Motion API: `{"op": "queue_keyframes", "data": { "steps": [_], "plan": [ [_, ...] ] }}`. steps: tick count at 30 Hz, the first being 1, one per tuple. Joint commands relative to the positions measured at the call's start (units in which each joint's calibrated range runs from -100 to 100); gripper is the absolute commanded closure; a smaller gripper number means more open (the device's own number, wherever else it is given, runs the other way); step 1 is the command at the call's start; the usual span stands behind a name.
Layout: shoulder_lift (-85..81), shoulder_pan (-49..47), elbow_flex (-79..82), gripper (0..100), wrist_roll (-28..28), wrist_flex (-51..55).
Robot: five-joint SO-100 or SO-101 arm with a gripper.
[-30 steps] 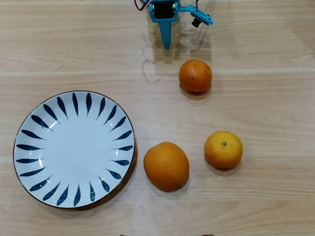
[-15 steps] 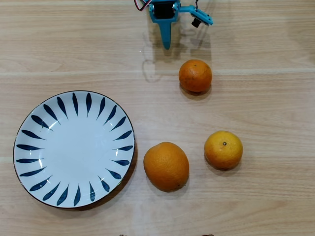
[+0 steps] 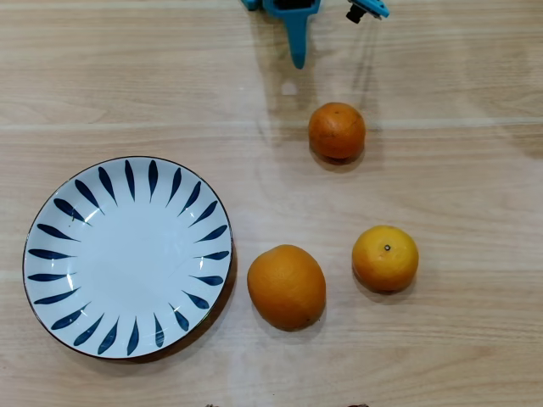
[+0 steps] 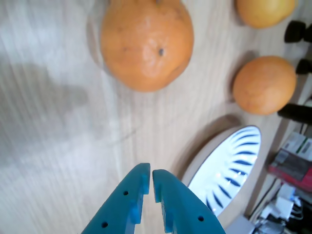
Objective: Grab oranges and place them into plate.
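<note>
Claw (image 4: 147, 178) nearly closed, empty, above the desk (image 3: 441, 76). All three oranges (image 3: 337, 131) sit on the desk right of the empty plate (image 3: 127, 257) in overhead view.

We find no text, label, brand, number or sign that can be read in either view. The small boxes (image 4: 297, 163) at about four o'clock in the wrist view, one with a red face and one pale, may carry print, but they are too blurred for us to make out any letter. The dark blue leaf-shaped strokes on the rim of the round white ceramic plate (image 3: 59, 297) are a pattern, not writing.
</note>
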Motion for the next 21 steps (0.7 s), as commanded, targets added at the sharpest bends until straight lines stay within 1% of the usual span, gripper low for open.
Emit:
{"op": "queue_keyframes", "data": {
  "steps": [1,4,5,6,9,11,14,21],
  "plan": [
    [5.4,-1.4,-7.9,98,-0.2,0.3],
    [11.8,-1.9,-13.5,98,-0.6,2.3],
    [14.5,-2.0,-16.0,98,-1.7,4.3],
    [17.4,-2.1,-19.1,98,-3.7,7.0],
    [27.9,-4.5,-30.5,98,-12.4,17.8],
    [33.3,-5.3,-36.8,98,-15.5,24.2],
    [39.7,-6.0,-44.2,98,-16.1,29.0],
    [44.9,-8.1,-51.4,98,-16.2,29.0]
  ]
}}
